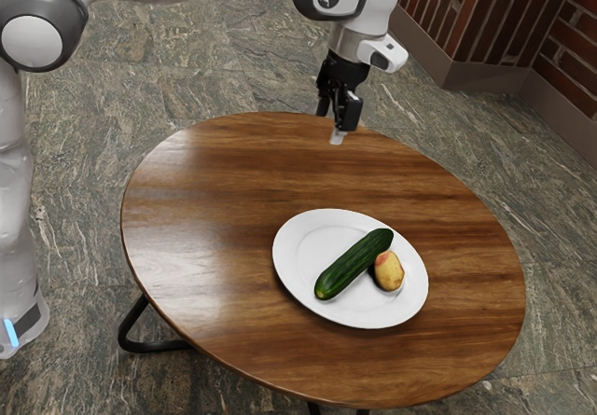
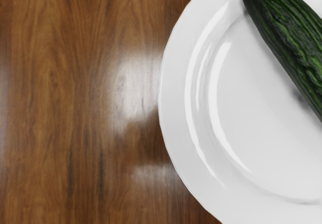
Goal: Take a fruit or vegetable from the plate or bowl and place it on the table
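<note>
while, over the table point(image 1: 201, 210), the gripper point(image 1: 330, 127) hangs empty and spread, the plate point(image 1: 300, 249) holds the cucumber point(image 1: 354, 264) and, just beside it, the potato point(image 1: 389, 272); an off-centre grasp could roll the cucumber, and coming in too low could knock the plate.

A long, dark-green cucumber point(image 1: 354, 264) lies on the round white plate point(image 1: 300, 256); a yellow, red-tinged potato point(image 1: 389, 272) lies just beside it.

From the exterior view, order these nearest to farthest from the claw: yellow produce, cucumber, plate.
1. Plate, its near rim closest.
2. Cucumber, lying on the plate.
3. Yellow produce, beside the cucumber toward the exterior view's right.
</note>
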